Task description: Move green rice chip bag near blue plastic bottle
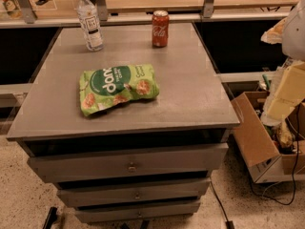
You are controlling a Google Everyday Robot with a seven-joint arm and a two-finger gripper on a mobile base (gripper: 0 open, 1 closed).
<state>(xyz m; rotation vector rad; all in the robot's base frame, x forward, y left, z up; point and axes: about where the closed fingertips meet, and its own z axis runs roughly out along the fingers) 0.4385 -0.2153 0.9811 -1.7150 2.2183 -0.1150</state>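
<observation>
Lying flat on the grey table (200,99), the green rice chip bag (118,88) sits a little left of the middle, closer to the front edge than to the far one. Its long side runs roughly along the front edge and its printed face is up. The dark-green circle with white lettering shows on its left half, with chip pictures at the right end and the lower left corner.

The blue plastic bottle (90,20) stands upright near the far left corner, white cap on and label toward the camera. It is well apart from the bag, with bare table top between them. A red cola can (160,28) stands upright by the far edge, to the right of the bottle and apart from it, touching nothing else.

Under the table top are three drawers (128,166), each with a small knob. Beyond the right edge an open cardboard box (255,137) rests on the speckled floor.

The claw (286,92) is off the table, past its right edge and above the box, showing as a pale cream shape. It touches nothing on the table, and I cannot tell whether it is wide or narrow.
</observation>
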